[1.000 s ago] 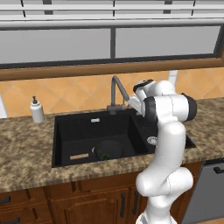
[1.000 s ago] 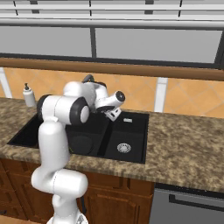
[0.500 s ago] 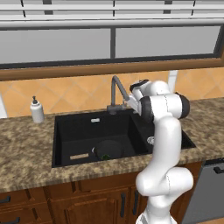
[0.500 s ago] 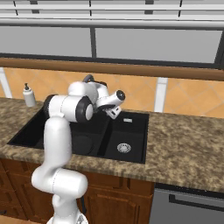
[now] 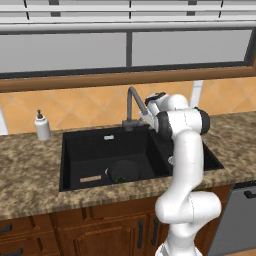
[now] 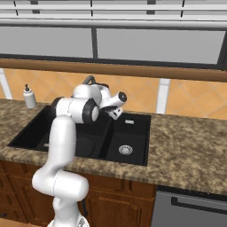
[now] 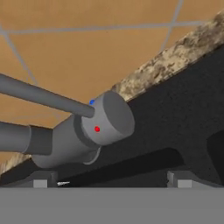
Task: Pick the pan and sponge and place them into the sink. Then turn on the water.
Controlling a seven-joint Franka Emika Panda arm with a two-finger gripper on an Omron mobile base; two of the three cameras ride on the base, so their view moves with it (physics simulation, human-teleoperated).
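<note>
The black pan (image 5: 125, 170) lies in the wide basin of the sink (image 5: 90, 146), its tan handle (image 5: 91, 178) pointing left. A small green patch of sponge (image 5: 120, 178) shows at the pan's front rim. My gripper (image 5: 145, 116) is up at the grey faucet (image 5: 131, 106), just right of its base, open and holding nothing. In the hand view the faucet's round body (image 7: 94, 131) with a red and a blue dot sits just ahead of my gripper (image 7: 111, 181), and its thin lever (image 7: 43, 97) runs off to the left. No water runs.
A white soap dispenser (image 5: 42, 126) stands on the granite counter left of the sink. The narrow basin (image 6: 133, 131) with its silver drain (image 6: 125, 150) lies to the right. A dishwasher front (image 6: 195, 208) sits under the counter at right.
The hand has edged a little left, closer to the faucet. The jaws have stayed open. Pan and sponge have not moved.
</note>
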